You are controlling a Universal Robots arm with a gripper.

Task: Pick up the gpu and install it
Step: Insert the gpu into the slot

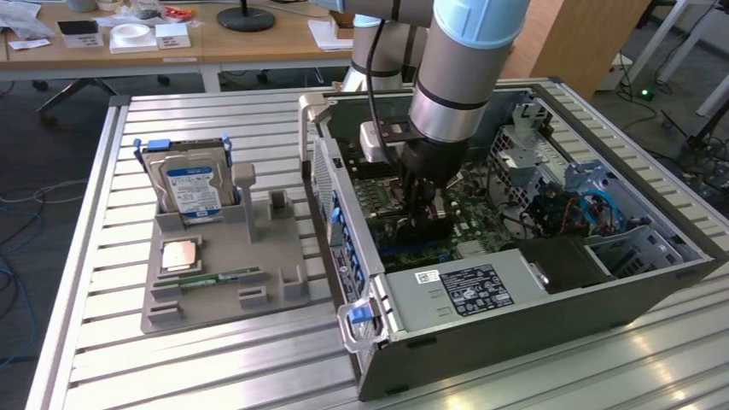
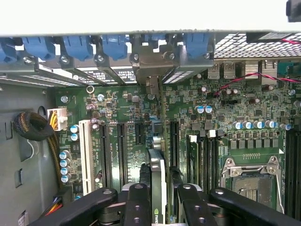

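Thin flat black gpu card with silver metal bracket (image 2: 159, 174) — standing on edge between the hand's (image 2: 162, 200) fingers, which are gripping it; long axis running along the green motherboard's (image 2: 225, 141) black slots, bracket end lying against the open grey computer case's (image 1: 513, 333) rear wall.

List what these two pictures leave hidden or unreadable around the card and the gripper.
- Exterior view: the gpu's lower edge, hidden by the gripper and arm.
- Wrist view: whether the card is fully seated in its slot; the card is edge-on.
- Exterior view: printing on the power supply label, too small.
- Wrist view: the processor socket, cut off below by a finger.
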